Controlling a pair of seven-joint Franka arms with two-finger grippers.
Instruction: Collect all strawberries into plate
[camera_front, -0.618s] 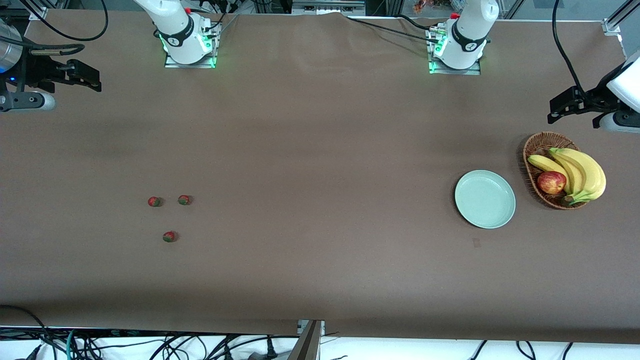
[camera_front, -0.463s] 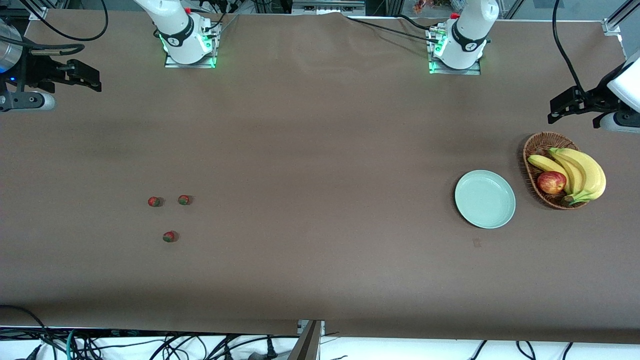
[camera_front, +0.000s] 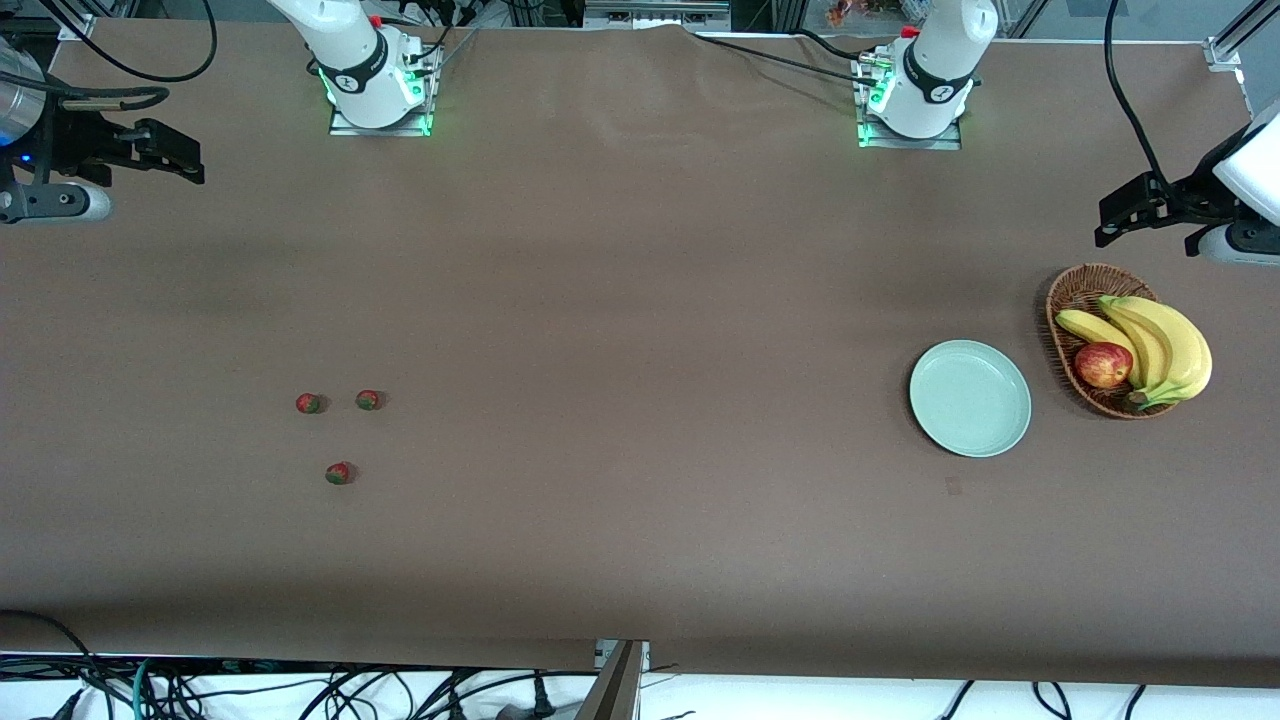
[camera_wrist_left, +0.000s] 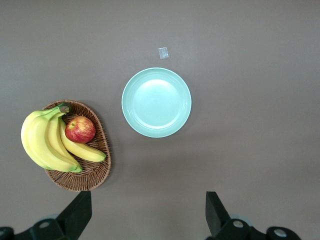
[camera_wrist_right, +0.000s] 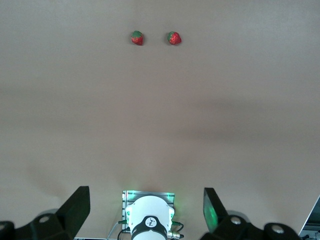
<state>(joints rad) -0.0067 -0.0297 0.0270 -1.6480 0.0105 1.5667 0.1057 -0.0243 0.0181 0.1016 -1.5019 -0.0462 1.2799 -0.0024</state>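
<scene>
Three tiny red strawberries (camera_front: 340, 425) lie well apart from the pale mint-green round plate (camera_front: 970, 398) on the brown surface (camera_front: 640, 300); the left claw (camera_front: 1140, 210) and right claw (camera_front: 160, 155) hover wide open and empty at its ends; the small fruit could roll from a pinch.

I see three strawberries (camera_front: 340, 473) lying together toward the right arm's end of the table (camera_front: 640, 320), two side by side and one nearer the front camera. Well apart, toward the left arm's end, sits the plate (camera_front: 970, 398), just beside a basket (camera_front: 1082, 290) holding bananas (camera_front: 1165, 345) and an apple (camera_front: 1103, 365).
</scene>
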